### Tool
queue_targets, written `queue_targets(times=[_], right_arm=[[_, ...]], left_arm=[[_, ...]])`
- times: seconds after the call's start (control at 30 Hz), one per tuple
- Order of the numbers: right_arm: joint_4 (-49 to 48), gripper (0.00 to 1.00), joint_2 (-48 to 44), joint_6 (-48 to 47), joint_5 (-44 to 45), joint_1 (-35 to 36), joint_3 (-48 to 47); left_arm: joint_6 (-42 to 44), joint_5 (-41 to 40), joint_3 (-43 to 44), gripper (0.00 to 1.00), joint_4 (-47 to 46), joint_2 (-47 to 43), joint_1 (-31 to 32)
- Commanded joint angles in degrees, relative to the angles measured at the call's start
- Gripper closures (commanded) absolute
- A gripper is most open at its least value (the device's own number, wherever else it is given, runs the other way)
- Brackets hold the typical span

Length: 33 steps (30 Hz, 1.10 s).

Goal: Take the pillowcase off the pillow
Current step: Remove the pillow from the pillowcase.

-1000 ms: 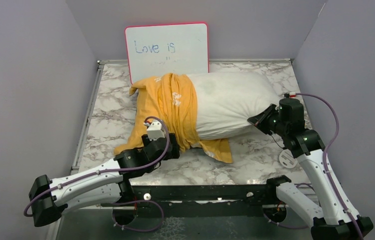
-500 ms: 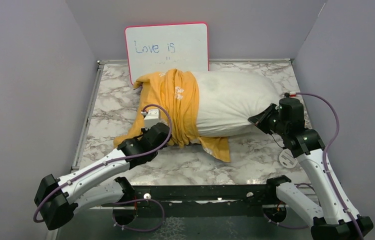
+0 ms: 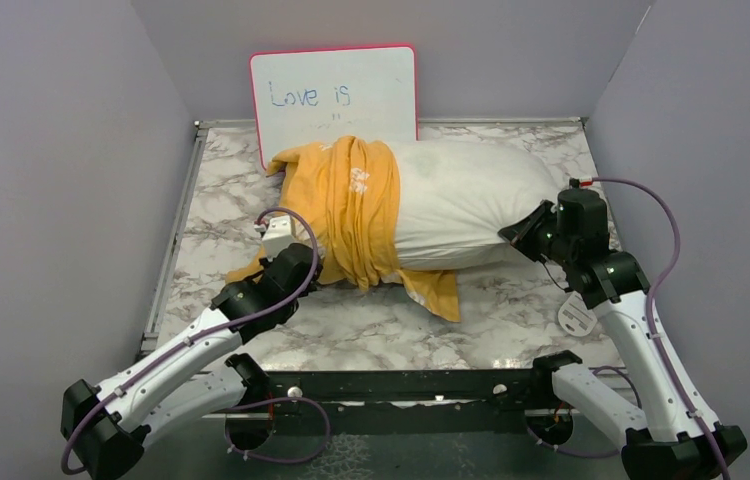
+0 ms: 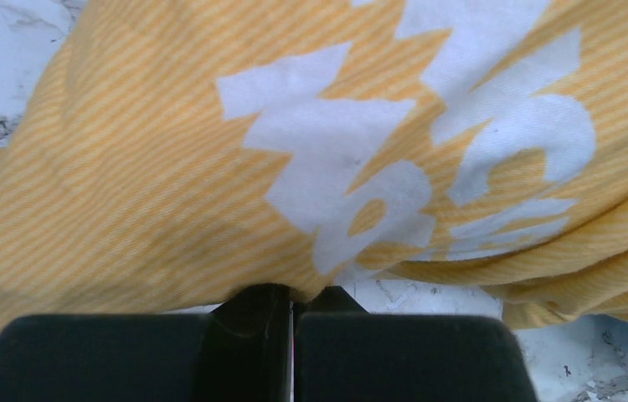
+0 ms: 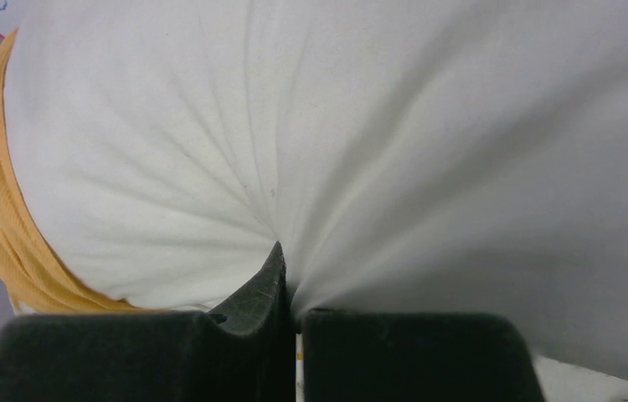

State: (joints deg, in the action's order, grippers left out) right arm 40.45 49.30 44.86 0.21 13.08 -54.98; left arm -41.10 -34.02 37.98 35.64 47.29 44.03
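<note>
The plump white pillow lies across the back of the marble table, its right two thirds bare. The yellow-orange pillowcase with white lettering is bunched round its left end; a flap trails onto the table in front. My left gripper is shut on the pillowcase's lower left edge; in the left wrist view the striped pillowcase is pinched between the jaws of the left gripper. My right gripper is shut on the pillow's right end, and the white pillow cloth puckers into the right gripper.
A pink-framed whiteboard reading "Love is" leans on the back wall behind the pillow. A small white slotted disc lies on the table by the right arm. Grey walls enclose the table on three sides.
My left gripper has moved left and back along the pillowcase's lower edge and shut on the fabric. The pillowcase's left corner has shifted with it. The right gripper has kept its hold.
</note>
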Motion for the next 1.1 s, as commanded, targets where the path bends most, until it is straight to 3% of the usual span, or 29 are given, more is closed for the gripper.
queue_targets(times=[0.0, 0.17, 0.27, 0.33, 0.5, 0.73, 0.97, 1.07], right_arm=[[-1.1, 0.99, -0.9, -2.9, 7.9, -0.7, -2.6], [-1.1, 0.99, -0.9, -2.8, 7.5, -0.7, -2.1], [-1.7, 0.99, -0.6, -2.2, 5.9, -0.7, -1.6], [-2.2, 0.99, -0.3, -1.7, 4.5, -0.7, -1.1], [-2.7, 1.0, 0.1, -0.5, 2.8, -0.7, -0.6], [-3.4, 0.99, 0.0, 0.4, 0.7, -0.7, 0.5], [-3.9, 0.99, -0.2, 2.2, -2.0, -0.7, 1.3], [-4.3, 0.99, -0.6, 2.8, -2.6, -0.7, 1.7]], left_arm=[[-2.3, -8.2, 2.7, 1.0, 9.2, -1.1, -2.4], [-1.0, -7.5, 5.7, 0.99, 10.5, -2.6, -3.0], [5.2, -0.2, 6.6, 0.61, 6.8, -4.4, -3.0], [7.2, 6.5, 7.1, 0.43, 4.4, -5.0, -3.0], [9.4, 21.9, 9.2, 0.21, 3.3, -5.4, -3.0], [11.9, 48.5, 10.9, 0.16, -3.0, 0.9, -3.0], [3.8, 48.3, 6.6, 0.16, -18.9, 10.0, -2.5], [2.4, 42.9, 6.4, 0.16, -22.9, 15.1, 0.0]])
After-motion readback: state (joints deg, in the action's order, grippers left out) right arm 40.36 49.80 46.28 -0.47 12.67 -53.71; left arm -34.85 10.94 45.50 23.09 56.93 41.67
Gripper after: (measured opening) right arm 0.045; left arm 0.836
